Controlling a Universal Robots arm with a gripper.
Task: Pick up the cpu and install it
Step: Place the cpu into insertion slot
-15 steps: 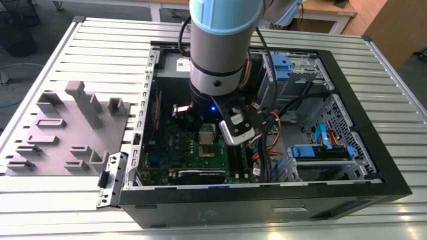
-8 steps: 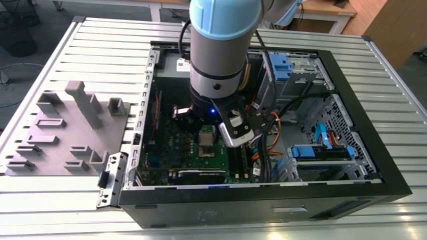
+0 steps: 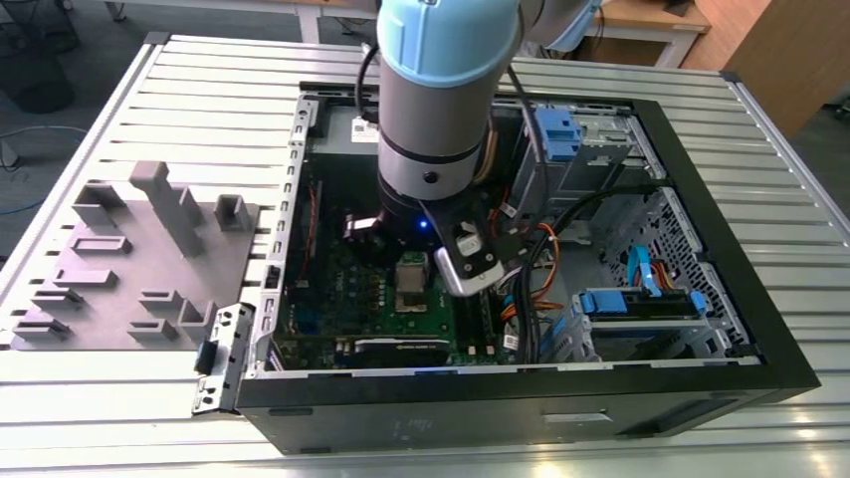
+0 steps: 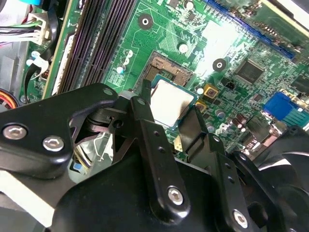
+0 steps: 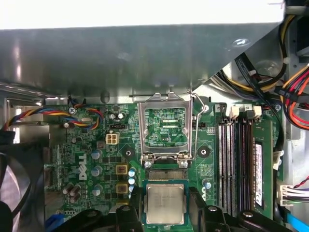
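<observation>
Silvery-grey cpu [image 4: 168, 100]: flat, metal top up, pinched between two black fingers; in both wrist views over the green motherboard, overlapping the near part of the socket.
Gripper [image 4: 169, 108]: clamped on the cpu by two opposite edges, one finger on each side.
Fingers [image 5: 136, 205]: black, bolted, touching the chip's pale rim.
Socket [image 5: 166, 175]: dark square frame on the board, with a strip of contacts visible just past the far edge of the cpu; cannot tell whether the chip is seated in it or held just above.
Load plate [image 5: 166, 126]: bare metal, open, beyond the socket, with green board visible through its window.
Memory slots [image 5: 236, 159]: long black rows just beside the socket, running parallel to it.
Coloured wires [image 5: 82, 113]: bundled near the grey metal wall on the other side of the socket from the slots.
Motherboard [image 3: 378, 309]: green, on the floor of the open computer case.
Computer case [image 3: 743, 329]: black, on its side, open upward, resting on the slatted metal table [image 3: 199, 110].
Arm [image 3: 432, 100]: grey with a pale blue cap, reaching straight down into the middle of the case.
Moulded tray [image 3: 133, 259]: grey, on the table at the exterior view's left, outside the case and well apart from the gripper.
Blue drive bracket [image 3: 638, 304]: inside the case at the exterior view's right, near orange and blue cables.
</observation>
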